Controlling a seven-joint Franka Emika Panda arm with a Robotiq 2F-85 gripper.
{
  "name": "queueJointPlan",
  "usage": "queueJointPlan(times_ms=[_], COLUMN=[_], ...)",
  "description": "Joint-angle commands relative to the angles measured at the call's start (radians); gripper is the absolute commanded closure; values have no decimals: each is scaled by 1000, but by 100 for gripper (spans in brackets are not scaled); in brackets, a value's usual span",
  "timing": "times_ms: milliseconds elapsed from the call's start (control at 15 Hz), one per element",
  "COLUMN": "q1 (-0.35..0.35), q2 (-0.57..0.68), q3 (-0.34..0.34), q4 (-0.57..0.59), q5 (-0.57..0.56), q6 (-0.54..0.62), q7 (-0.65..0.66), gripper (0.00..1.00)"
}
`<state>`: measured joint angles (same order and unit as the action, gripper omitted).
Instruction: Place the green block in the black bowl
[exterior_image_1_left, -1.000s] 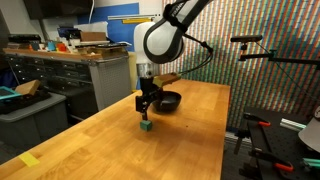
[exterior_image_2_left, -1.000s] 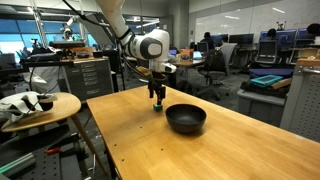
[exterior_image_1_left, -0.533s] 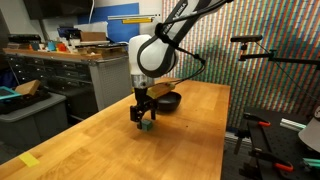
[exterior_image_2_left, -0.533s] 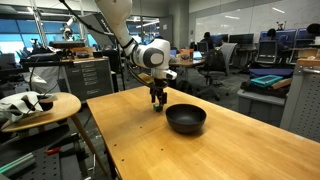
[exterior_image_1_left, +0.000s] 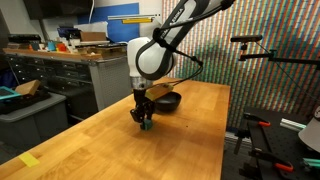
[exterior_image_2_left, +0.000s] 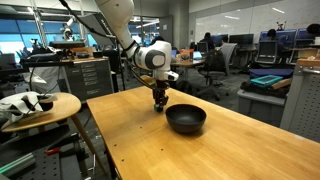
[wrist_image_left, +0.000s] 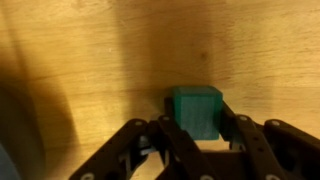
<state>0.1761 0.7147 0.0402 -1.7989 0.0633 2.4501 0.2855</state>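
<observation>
One wooden table (exterior_image_1_left: 190, 140) fills the middle of both exterior views. Far to the left in an exterior view stand grey drawers (exterior_image_1_left: 45, 75). A small yellow strip (exterior_image_1_left: 30, 159) lies on the table's near left corner. Going right, the gripper (exterior_image_1_left: 145, 121) points straight down at the table top. The green block (exterior_image_1_left: 147, 126) sits on the wood right at its tips. Just behind it and a bit to the right is the black bowl (exterior_image_1_left: 170, 101), partly hidden by the arm. The block is outside the bowl, near it but not touching it. Farther right, a black stand (exterior_image_1_left: 255, 50) sticks out in front of a speckled wall.

In an exterior view, a little round side table (exterior_image_2_left: 50, 105) stands at the left with something white on it. Next comes the gripper (exterior_image_2_left: 158, 103), down low at the table top. Then comes the bowl (exterior_image_2_left: 186, 126), to the right and a bit nearer the camera. At the far right a blue tray (exterior_image_2_left: 265, 80) rests on a grey plastic bin.

In the wrist view, the block (wrist_image_left: 196, 108) is a little right of the middle, flat on the wood. One black finger (wrist_image_left: 172, 135) touches its left side. Another finger touches its right side. The jaws are narrow and hold the green block between them.
</observation>
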Motion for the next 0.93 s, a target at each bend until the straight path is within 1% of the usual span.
queueJointPlan(times_ms=[0,267,533,867], q1=[20,24,20,3], q2=[-15,-47,-107,-184], q3=[-23,-33,-44,-82], q4=[5,-2,-24,-65], q5=[-12,-21,-27,-30], q6=[5,4,21,44], q7=[27,34,42,75], gripper=[82,82,82,82])
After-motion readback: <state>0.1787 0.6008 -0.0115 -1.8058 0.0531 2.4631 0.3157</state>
